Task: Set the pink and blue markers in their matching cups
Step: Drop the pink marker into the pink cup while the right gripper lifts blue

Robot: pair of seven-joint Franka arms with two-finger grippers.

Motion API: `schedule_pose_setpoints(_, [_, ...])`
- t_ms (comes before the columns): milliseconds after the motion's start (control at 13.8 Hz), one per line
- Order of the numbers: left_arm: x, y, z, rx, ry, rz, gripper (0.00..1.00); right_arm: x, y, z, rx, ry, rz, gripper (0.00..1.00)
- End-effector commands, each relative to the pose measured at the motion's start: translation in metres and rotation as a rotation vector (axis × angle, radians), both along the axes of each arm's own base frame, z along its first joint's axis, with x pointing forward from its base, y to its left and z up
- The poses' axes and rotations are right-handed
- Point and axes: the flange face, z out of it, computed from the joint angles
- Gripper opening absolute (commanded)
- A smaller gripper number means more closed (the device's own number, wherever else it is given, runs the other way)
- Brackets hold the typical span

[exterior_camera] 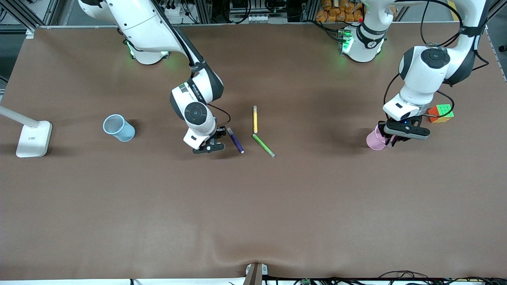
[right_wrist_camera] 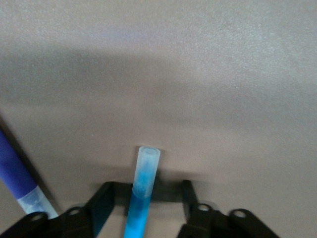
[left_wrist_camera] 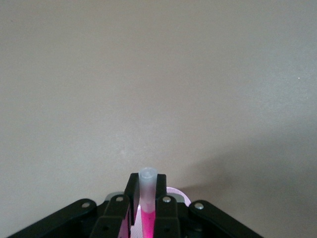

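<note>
We are seeing the left gripper point(exterior_camera: 390, 139) hanging over the pink cup point(exterior_camera: 375, 139), which is standing toward the left arm's end of the table point(exterior_camera: 253, 206), just beside a colour cube point(exterior_camera: 440, 113). In the left wrist view its fingers point(left_wrist_camera: 161, 198) are clamped together on the pink marker point(left_wrist_camera: 147, 198), which is standing upright between them with its pale end poking out past the tips, and a curve of the pink cup's rim point(left_wrist_camera: 176, 191) is peeking out just under the claw.

We are finding the right gripper point(exterior_camera: 212, 144) down low at the table near the middle, just beside the purple pen point(exterior_camera: 235, 140). In the right wrist view the blue marker point(right_wrist_camera: 141, 193) is lying between its fingers point(right_wrist_camera: 101, 201), greyish end pointing away from the wrist; the jaws are standing apart with a gap showing on each side of the marker, so they are not gripping it tight. The purple pen point(right_wrist_camera: 20, 176) is showing at the edge of that same view.

The blue cup point(exterior_camera: 118, 128) is standing toward the right arm's end of the table, well apart from the right gripper, with a white lamp base point(exterior_camera: 34, 139) nearer the table's end. A yellow pen point(exterior_camera: 255, 119) and a green pen point(exterior_camera: 263, 145) are lying near the middle, the green one nearer the front camera, both close to the purple pen
</note>
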Motion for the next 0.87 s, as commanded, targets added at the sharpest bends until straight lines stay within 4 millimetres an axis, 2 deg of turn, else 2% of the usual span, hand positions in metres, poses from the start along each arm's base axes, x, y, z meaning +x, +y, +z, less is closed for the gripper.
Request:
schedule_pose_setpoints(0, [0.002, 0.0, -0.01, 0.0, -0.008, -0.008, 0.24, -0.006, 0.001, -0.001, -0.013, 0.015, -0.009, 0.0])
schedule_pose_setpoints(72, [0.002, 0.001, -0.01, 0.001, -0.006, -0.007, 0.53, -0.006, 0.001, 0.001, -0.011, 0.013, -0.009, 0.0])
schedule_pose_setpoints(145, [0.006, 0.002, -0.006, 0.004, -0.015, -0.012, 1.0, -0.005, 0.001, 0.003, -0.009, 0.01, -0.009, 0.0])
schedule_pose_setpoints(362, [0.009, 0.001, 0.006, 0.01, -0.031, -0.018, 1.0, 0.007, -0.005, 0.032, 0.019, -0.027, -0.016, 0.0])
schedule_pose_setpoints(434, [0.011, 0.002, 0.008, 0.016, -0.016, -0.012, 1.0, 0.015, -0.014, 0.043, 0.025, -0.033, -0.03, 0.0])
schedule_pose_setpoints(579, [0.024, 0.003, 0.029, 0.047, 0.04, 0.014, 1.0, 0.032, -0.035, 0.071, 0.053, -0.057, -0.006, 0.0])
schedule_pose_setpoints(796, [0.05, -0.021, 0.075, 0.026, 0.165, 0.081, 1.0, 0.047, -0.065, 0.108, 0.075, -0.055, 0.06, 0.0])
